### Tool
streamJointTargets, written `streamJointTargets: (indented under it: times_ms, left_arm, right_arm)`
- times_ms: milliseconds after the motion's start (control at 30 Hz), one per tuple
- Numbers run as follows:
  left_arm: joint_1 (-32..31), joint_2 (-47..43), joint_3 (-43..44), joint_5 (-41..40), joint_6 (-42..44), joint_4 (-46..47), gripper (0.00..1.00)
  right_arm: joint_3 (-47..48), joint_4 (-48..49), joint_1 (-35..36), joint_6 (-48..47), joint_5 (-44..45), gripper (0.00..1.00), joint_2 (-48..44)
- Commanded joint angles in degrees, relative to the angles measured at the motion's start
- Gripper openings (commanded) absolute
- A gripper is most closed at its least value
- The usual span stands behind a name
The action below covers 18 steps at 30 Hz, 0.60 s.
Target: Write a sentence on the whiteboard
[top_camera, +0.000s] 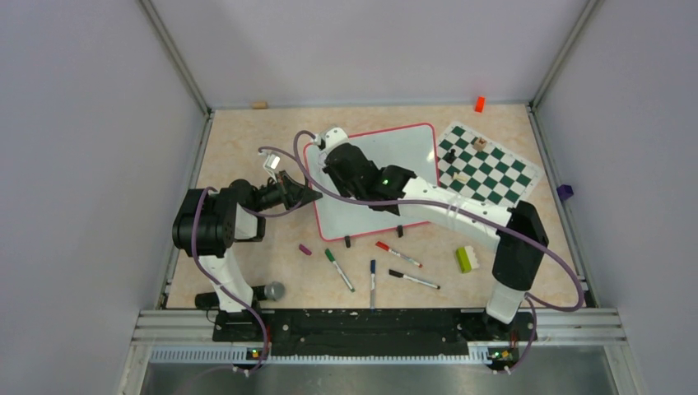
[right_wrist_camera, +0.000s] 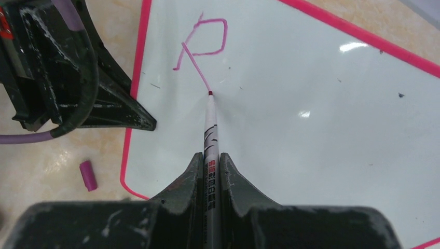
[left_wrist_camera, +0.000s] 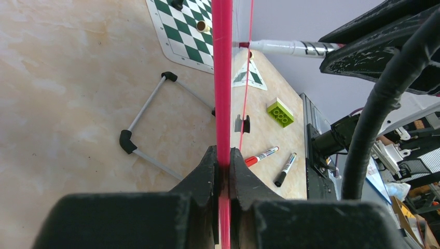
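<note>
Right wrist view: my right gripper (right_wrist_camera: 210, 158) pinches a marker (right_wrist_camera: 210, 124), its tip touching the whiteboard (right_wrist_camera: 311, 129) at the foot of a pink-purple R (right_wrist_camera: 226, 36) near the board's 11 o'clock corner. My left gripper (left_wrist_camera: 222, 161) is clamped on the board's 9 o'clock rim; the chess mat (top_camera: 487, 163) lies at its 3 o'clock. I judge the sentence (right_wrist_camera: 194, 62) barely begun: one letter written, the rest remains.

Bright, even overhead light; shadows soft and short. Two small glare spots on whiteboard (right_wrist_camera: 311, 155), right wrist view. Near foreground of both wrist views is blurred.
</note>
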Motion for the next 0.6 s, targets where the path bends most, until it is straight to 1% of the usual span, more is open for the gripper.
streamJointTargets:
  times_ms: [0, 200, 400, 433, 567]
  left_arm:
    - [-0.59, -0.33, 0.04, 1.19, 2.04, 6.29, 0.0]
    - [-0.6, -0.33, 0.04, 1.24, 2.05, 6.29, 0.0]
    - [-0.6, -0.27, 0.01, 1.24, 2.05, 6.29, 0.0]
    - [-0.6, -0.28, 0.04, 1.29, 2.05, 6.29, 0.0]
    - [-0.6, -0.27, 0.03, 1.29, 2.09, 6.29, 0.0]
  right_arm:
    - [-2.26, -1.11, -0.66, 1.09, 3.21, 0.0, -3.09]
    - [-1.49, -1.11, -0.72, 1.35, 1.66, 0.0, -3.79]
    - [-2.97, 1.72, -3.66, 2.44, -9.24, 0.0, -9.41]
    - [-3.24, 2.2, -3.95, 2.52, -9.71, 0.0, -10.17]
    - [-2.5, 2.28, -4.53, 1.69, -7.02, 0.0, -10.35]
